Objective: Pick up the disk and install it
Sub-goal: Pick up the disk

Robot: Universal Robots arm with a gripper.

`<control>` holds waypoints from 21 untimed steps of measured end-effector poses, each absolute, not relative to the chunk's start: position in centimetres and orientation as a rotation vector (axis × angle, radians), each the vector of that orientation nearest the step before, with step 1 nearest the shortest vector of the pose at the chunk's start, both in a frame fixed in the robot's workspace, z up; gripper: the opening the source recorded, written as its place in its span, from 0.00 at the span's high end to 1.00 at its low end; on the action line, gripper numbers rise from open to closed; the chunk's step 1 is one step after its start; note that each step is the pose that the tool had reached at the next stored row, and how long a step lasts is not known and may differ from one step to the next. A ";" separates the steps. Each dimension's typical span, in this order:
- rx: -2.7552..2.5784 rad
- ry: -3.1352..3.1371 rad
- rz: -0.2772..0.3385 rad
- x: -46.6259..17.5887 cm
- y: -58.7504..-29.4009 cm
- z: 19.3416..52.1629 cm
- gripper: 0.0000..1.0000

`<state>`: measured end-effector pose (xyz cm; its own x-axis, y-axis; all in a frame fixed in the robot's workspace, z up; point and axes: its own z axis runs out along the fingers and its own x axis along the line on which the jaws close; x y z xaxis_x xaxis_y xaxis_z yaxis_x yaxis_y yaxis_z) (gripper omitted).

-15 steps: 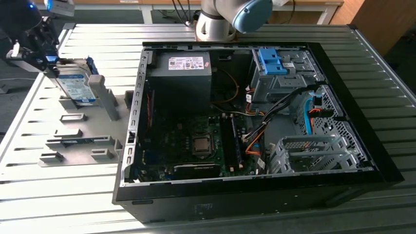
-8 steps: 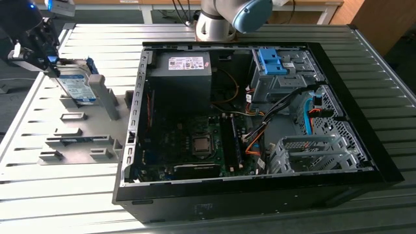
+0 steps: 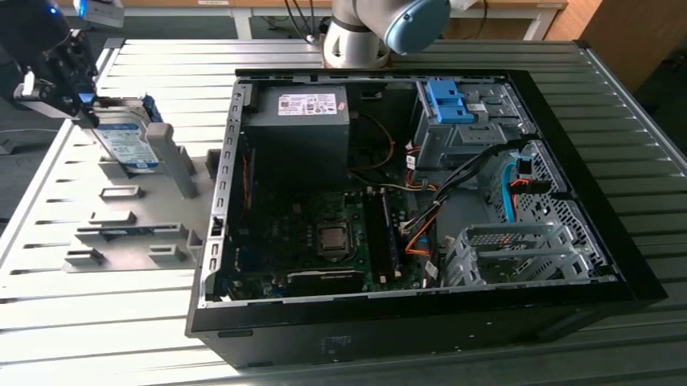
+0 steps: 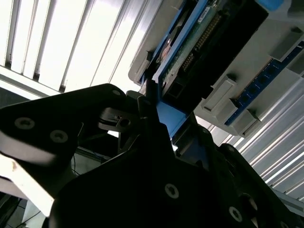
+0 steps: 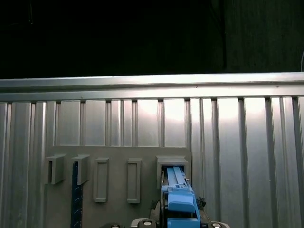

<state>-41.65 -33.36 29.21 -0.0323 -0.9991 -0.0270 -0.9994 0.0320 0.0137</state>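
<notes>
In the exterior view the disk (image 3: 127, 145) stands on edge at the far end of the grey fixture plate (image 3: 140, 241), on the exterior view's left. Its white and light-blue label faces the camera, and a blue carrier frame runs round its edges. My gripper (image 3: 100, 112) comes down on its top edge and is shut on the blue frame. The second wrist view has the dark fingers (image 4: 142, 128) pinching the blue frame, with the disk (image 4: 190, 42) and its green board beyond. In the first wrist view the disk (image 5: 178, 194) sits edge-on at a slotted holder (image 5: 172, 164).
The open black computer case (image 3: 429, 314) lies on the slatted metal table (image 3: 96, 322). Inside are a power supply (image 3: 306, 121), a grey bay with a blue latch bracket (image 3: 449, 100) and an empty metal cage (image 3: 504, 253). The plate carries several other holders (image 5: 100, 179).
</notes>
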 end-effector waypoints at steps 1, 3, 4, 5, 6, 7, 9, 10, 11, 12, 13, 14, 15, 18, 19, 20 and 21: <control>-2.184 2.245 0.044 -41.6 -33.4 29.2 0.63; -2.188 2.243 0.043 -41.6 -33.4 29.2 0.63; -2.188 2.243 0.043 -41.6 -33.4 29.2 0.63; -2.188 2.243 0.043 -41.6 -33.4 29.2 0.63; -2.189 2.242 0.041 -41.6 -33.4 29.2 0.63; -2.194 2.238 0.041 -41.6 -33.4 29.2 0.63; -2.198 2.235 0.041 -41.6 -33.4 29.2 0.63; -2.198 2.234 0.041 -41.6 -33.4 29.2 0.63; -2.198 2.234 0.041 -41.6 -33.4 29.2 0.63; -2.198 2.234 0.041 -41.6 -33.4 29.2 0.63; -2.198 2.234 0.041 -41.6 -33.4 29.2 0.63; -2.198 2.234 0.041 -41.6 -33.4 29.2 0.63; -2.198 2.234 0.041 -41.6 -33.4 29.2 0.63; -2.198 2.234 0.041 -41.6 -33.4 29.5 0.63; -2.198 2.234 0.041 -41.6 -33.4 29.5 0.63; -2.198 2.234 0.041 -41.6 -33.4 29.6 0.63; -2.198 2.234 0.041 -41.6 -33.4 29.6 0.63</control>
<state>-41.64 -33.42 29.64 -0.0164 -0.9996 -0.0234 -0.9998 0.0161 0.0135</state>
